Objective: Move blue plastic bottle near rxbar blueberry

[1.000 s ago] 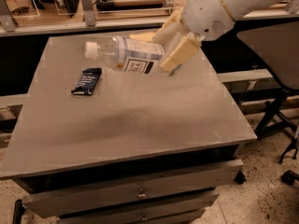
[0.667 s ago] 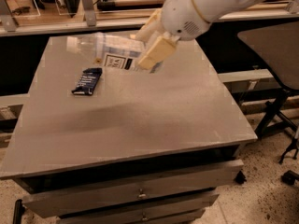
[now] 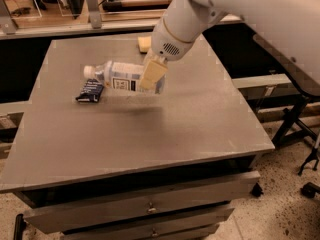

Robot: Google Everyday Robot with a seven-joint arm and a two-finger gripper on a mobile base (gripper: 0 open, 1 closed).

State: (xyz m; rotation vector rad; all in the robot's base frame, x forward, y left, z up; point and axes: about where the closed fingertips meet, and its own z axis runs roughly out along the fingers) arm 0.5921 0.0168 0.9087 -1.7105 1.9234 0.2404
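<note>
The blue plastic bottle (image 3: 120,76) lies on its side, white cap pointing left, held just above the grey table (image 3: 190,124). My gripper (image 3: 154,76) is shut on the bottle's base end; one cream finger (image 3: 152,73) crosses its front. The rxbar blueberry (image 3: 90,90), a small dark wrapper, lies flat on the table directly below and left of the bottle's cap, nearly touching it.
A yellow sponge (image 3: 144,44) sits at the table's far edge, behind my arm. Drawers (image 3: 145,209) run under the table front. A black stand (image 3: 300,134) is on the right. Shelving and clutter stand beyond the table's back edge.
My gripper has carried the bottle left and then down toward the table, bringing its cap end close beside the dark bar.
</note>
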